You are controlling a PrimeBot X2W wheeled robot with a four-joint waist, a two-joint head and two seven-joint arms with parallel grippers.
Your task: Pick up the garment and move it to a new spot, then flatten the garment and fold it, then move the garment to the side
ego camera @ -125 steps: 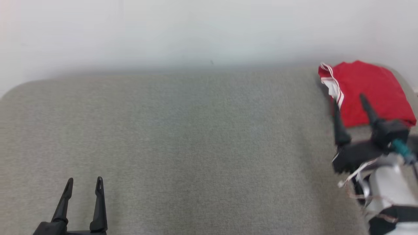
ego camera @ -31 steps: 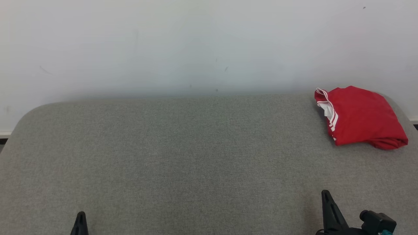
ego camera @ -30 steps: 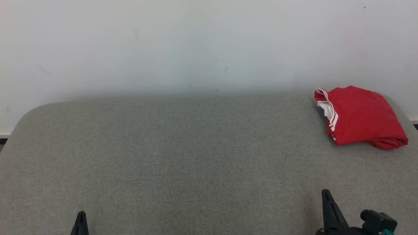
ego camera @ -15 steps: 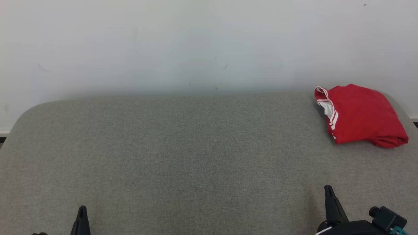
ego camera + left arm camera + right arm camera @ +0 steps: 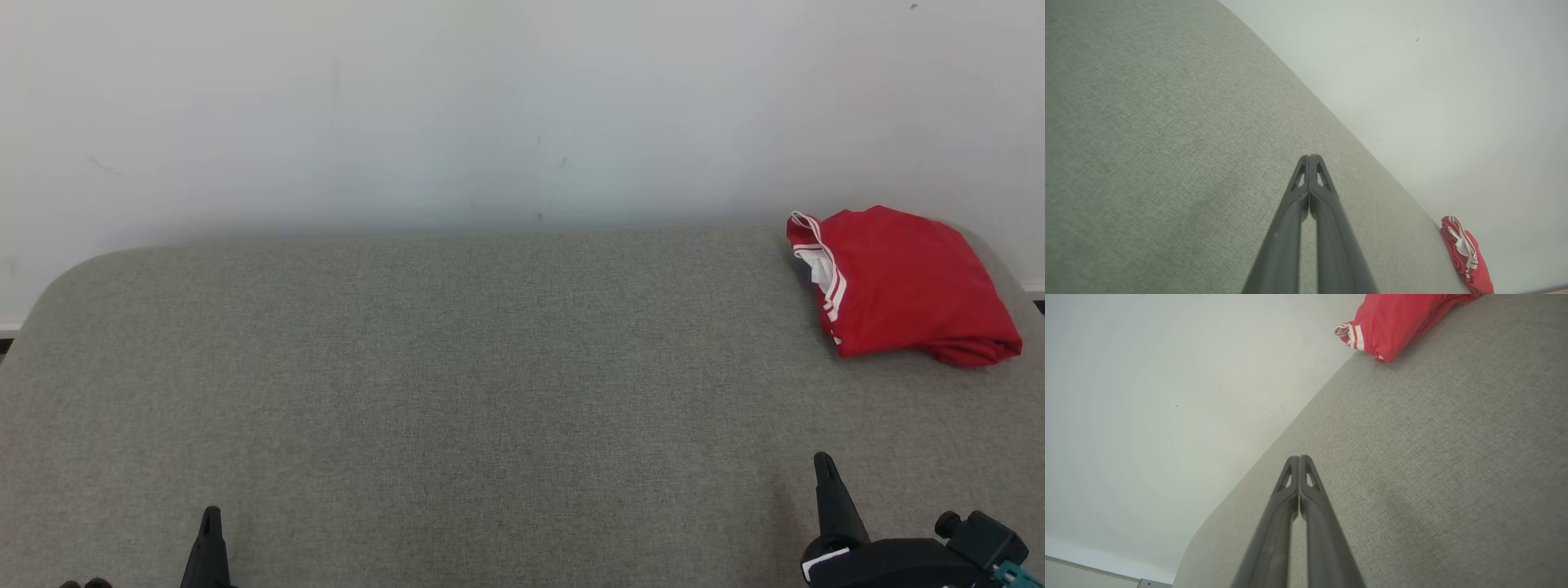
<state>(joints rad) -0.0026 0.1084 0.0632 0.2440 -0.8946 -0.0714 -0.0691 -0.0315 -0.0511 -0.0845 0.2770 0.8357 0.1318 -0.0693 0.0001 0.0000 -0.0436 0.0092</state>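
1. The red garment with white stripes [image 5: 902,282] is lying as a folded bundle at the far right corner of the grey fabric-covered surface [image 5: 490,392]. It is near the white wall [image 5: 490,106] and close to the rounded right edge.
2. The left gripper [image 5: 1309,157] is pointing over the near left part of the surface. Its two dark fingers are pressing together tip to tip and are holding nothing.
3. The right gripper [image 5: 1299,457] is sitting at the near right part, well apart from the garment. Its fingers are also meeting along their length, with nothing between them.
4. I am judging that the last step, moving the garment to the side, is looking finished. The garment is folded and lying off to one side, and no gripper is touching it.
5. The next move is probably asking very little: only keeping both arms low and away from the bundle.
6. The near right corner of the bundle is bulging a little. If tidying is wanted, the right gripper would first need to spread its fingers and then reach forward to that corner, without pushing the garment over the edge.
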